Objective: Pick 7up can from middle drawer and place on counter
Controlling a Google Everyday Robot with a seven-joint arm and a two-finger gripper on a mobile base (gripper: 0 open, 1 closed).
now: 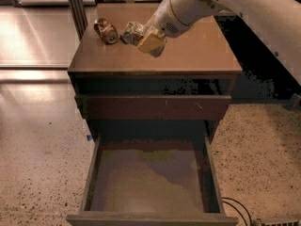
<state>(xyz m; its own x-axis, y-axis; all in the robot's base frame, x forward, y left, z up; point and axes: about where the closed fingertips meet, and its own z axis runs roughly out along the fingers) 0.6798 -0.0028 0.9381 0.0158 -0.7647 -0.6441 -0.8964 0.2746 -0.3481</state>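
1. The gripper hangs over the left rear part of the worktop, on a white arm reaching in from the upper right.
2. Its fingers are clamped on the 7up can, held tilted low over the worktop; whether it touches the surface cannot be told.
3. A brownish-gold can lies just left of it.
4. The middle drawer stands pulled out below a closed drawer front.

Two cans at the far left of the one counter: one 7up can, one gold can. One gripper (above the counter there, clasping the 7up can). One open middle drawer, one shut drawer front.
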